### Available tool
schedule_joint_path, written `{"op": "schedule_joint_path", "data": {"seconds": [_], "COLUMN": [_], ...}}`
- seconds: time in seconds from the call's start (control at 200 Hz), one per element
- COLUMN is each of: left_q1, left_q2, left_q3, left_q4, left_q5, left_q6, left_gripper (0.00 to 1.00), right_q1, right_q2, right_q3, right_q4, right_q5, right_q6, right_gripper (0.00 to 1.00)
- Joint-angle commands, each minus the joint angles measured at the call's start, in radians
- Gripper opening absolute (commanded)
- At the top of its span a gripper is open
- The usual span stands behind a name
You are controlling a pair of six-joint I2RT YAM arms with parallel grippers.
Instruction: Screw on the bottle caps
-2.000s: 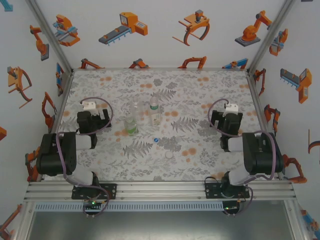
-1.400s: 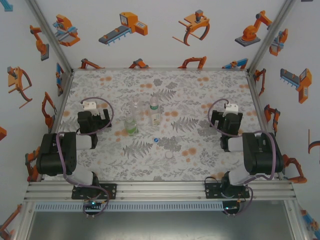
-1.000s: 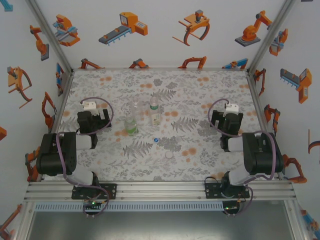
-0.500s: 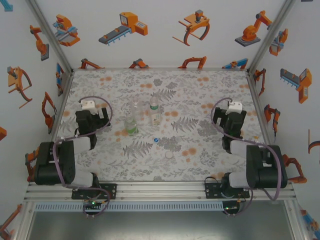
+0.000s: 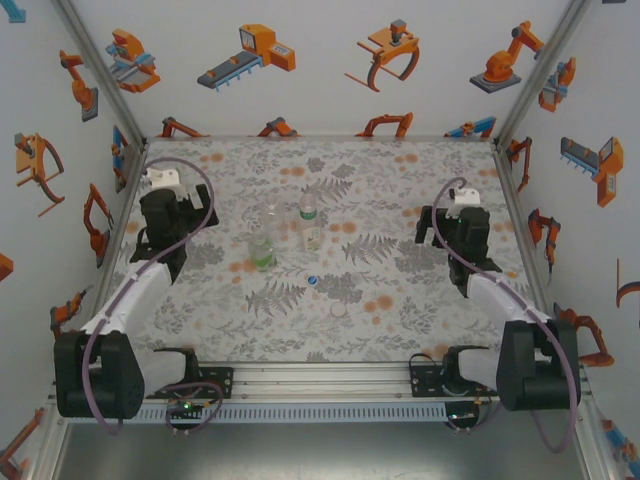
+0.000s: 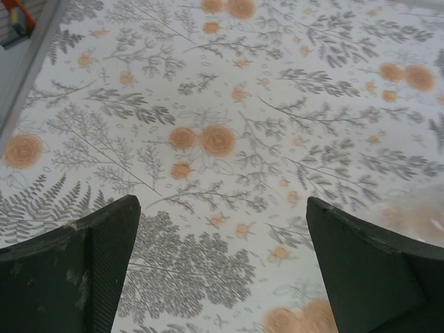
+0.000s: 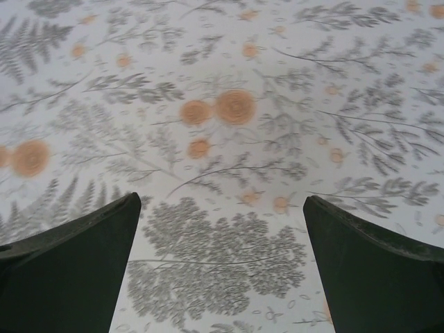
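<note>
Floral tabletop (image 5: pixel 380 180) lies open beneath left pincer (image 6: pixel 222 202) and right pincer (image 7: pixel 222 199), both released

The surface (image 5: pixel 400 300) is covered with a pale print of grey fern leaves and round orange flowers, and both wrist views show this print from close. White walls (image 5: pixel 320 100) with orange drawings (image 5: pixel 250 55) of robot arms and claws stand on three sides, joined by slanted aluminium posts (image 5: pixel 101 70). Along the near edge runs an aluminium rail (image 5: pixel 320 378), with a slotted grey strip (image 5: pixel 320 412) just beside it.
</note>
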Motion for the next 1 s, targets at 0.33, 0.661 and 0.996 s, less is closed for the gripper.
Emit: {"op": "schedule_joint_path", "data": {"seconds": [0.33,0.661,0.996], "left_q1": [-0.003,0.002,0.014], "left_q2": [-0.126,-0.235,-0.241], "left_q3": [0.303,0.206,0.206], "left_q4": [-0.453,-0.455,-0.467], "left_q5": [0.407,0.36,0.344], "left_q6": [-0.025,0.071,0.077], "left_gripper": [0.97,0.97,0.97], "right_q1": [0.202,0.335,0.423], "right_q2": [0.031,0.214,0.419], "right_q3": [0.137,0.261,0.401], "right_q4": [0.061,0.191,0.217], "right_q5": [-0.494,-0.676,-0.728], "right_q6": [-0.078,-0.132,-0.252], "right_gripper": [0.97,0.89,0.96]}}
